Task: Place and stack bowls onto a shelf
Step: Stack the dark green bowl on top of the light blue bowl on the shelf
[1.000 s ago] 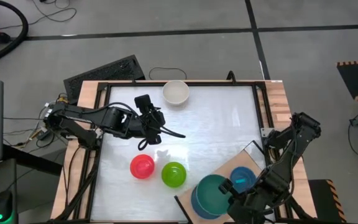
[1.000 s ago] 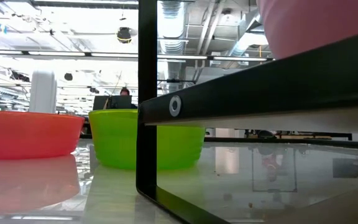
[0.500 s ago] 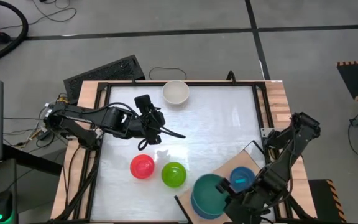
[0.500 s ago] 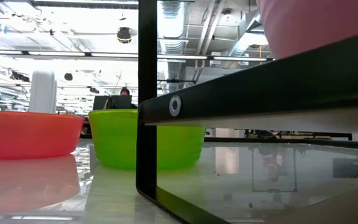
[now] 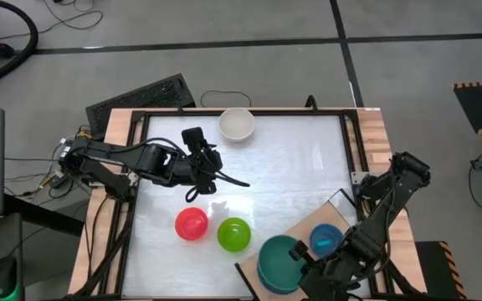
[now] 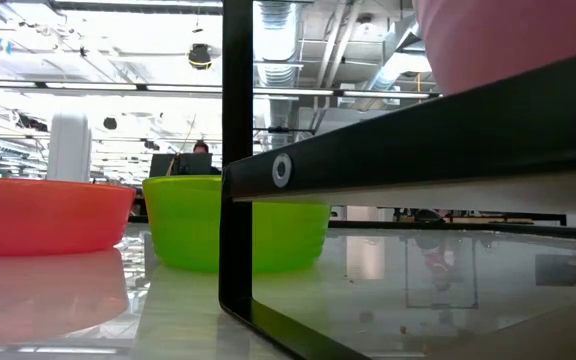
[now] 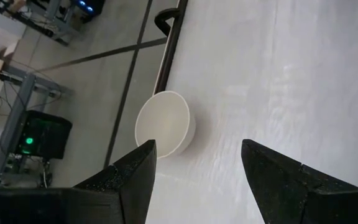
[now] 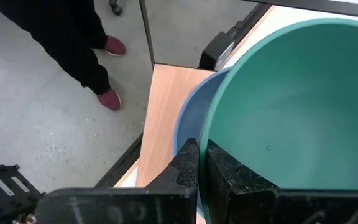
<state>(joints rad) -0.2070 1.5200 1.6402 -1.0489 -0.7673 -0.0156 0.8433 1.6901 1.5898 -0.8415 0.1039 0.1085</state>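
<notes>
light-wood rectangular shelf [image 5: 339, 211] low at the table's right corner. on it: dark teal round plastic bowl [image 5: 281, 261], nested in a slate blue one, pinched thin at the rim by right gripper [image 8: 197, 163]. likely light, stiff, slippery. far off, cream-white bowl [image 7: 165, 124] facing the gaping, empty left gripper [image 7: 197, 163].

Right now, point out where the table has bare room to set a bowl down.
Widest bare stretch: between the cream-white bowl and the shelf. Another lies between that bowl and the left gripper. It is crowded near the front edge: red bowl, lime green bowl, and dark teal bowl, pinched in the right gripper.
</notes>
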